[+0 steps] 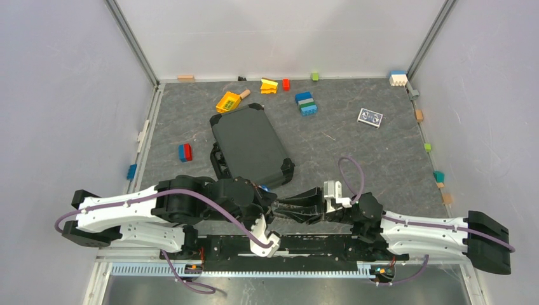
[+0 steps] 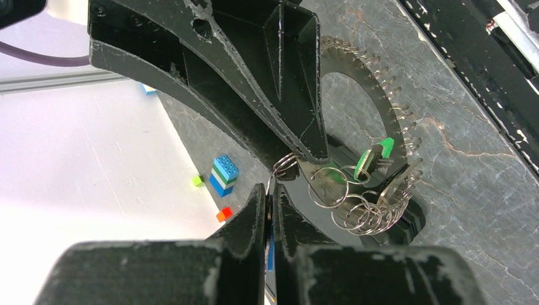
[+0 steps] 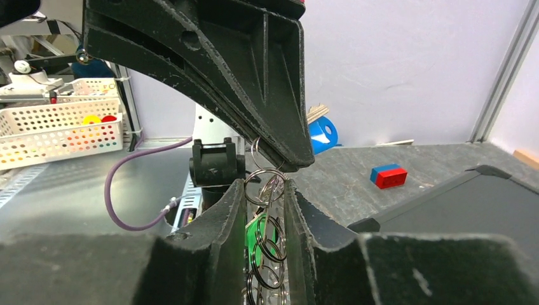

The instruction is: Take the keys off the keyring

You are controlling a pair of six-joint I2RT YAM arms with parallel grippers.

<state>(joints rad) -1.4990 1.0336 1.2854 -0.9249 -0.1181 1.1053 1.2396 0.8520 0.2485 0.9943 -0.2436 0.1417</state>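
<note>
We had the left gripper [image 2: 270, 194] pinched nearly shut on the keyring [image 2: 384, 111], which hung straight ahead, held in the narrow gap of the right gripper [image 3: 266, 184].

Top view: high, behind arm bases [image 1: 299, 244], facing 12 o'clock over worktop [image 1: 381, 159]. Wrist views: close-up along own jaws, sharing keyring [image 2: 385, 105].

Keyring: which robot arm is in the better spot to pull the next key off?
Left, probably. The left end effector is pinched shut on one thin loop at the bunch's edge, free to pull. The right end effector grips the keyring by its small rings, so it suits anchoring.
</note>
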